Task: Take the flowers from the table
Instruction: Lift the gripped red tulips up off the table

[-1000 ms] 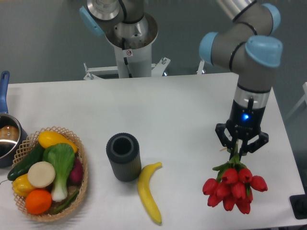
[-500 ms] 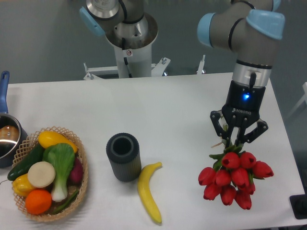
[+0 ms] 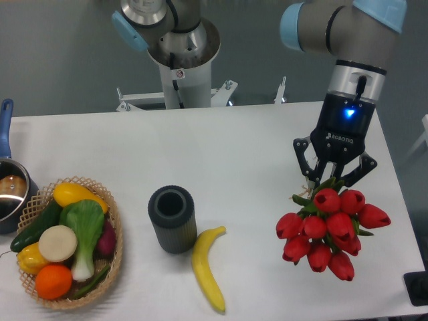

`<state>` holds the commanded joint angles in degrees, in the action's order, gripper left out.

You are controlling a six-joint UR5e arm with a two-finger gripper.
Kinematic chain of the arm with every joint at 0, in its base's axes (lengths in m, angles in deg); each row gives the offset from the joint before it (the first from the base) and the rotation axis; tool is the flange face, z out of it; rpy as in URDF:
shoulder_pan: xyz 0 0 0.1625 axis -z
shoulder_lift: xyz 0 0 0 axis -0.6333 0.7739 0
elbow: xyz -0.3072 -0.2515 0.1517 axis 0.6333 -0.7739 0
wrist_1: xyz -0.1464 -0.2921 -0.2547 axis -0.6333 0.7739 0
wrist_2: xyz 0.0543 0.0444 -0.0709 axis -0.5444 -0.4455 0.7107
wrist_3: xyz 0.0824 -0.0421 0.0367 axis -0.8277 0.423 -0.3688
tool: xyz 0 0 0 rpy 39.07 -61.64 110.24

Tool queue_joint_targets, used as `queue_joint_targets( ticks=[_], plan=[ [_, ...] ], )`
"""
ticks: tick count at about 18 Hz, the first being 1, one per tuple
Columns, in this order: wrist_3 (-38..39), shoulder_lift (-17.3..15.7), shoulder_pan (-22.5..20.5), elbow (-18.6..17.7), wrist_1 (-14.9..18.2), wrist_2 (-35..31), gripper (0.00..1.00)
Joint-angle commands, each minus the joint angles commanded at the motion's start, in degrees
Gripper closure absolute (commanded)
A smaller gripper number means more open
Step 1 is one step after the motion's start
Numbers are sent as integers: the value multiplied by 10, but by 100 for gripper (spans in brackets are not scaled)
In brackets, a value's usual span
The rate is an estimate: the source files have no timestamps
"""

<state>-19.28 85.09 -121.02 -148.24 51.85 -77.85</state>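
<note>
White table (image 3: pixel 221 154); "ROBOTIQ" pincer (image 3: pixel 332 182) grips flowers (image 3: pixel 331 231).

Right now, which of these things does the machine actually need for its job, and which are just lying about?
Needed: bunch of red tulips, black two-finger gripper, white tabletop.
Lying about: yellow banana, dark ribbed cylinder, wicker basket of vegetables, blue-handled pot.

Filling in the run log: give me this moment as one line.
gripper: shut on flowers | flowers: held, blooms up | table: banana, cylinder, basket untouched
</note>
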Motion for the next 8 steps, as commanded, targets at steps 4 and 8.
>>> queue_joint_targets(
  ticks=[4, 8],
  plan=[
    [1, 1, 1, 4, 0, 0, 75],
    [1, 0, -1, 4, -1, 5, 75]
  ],
)
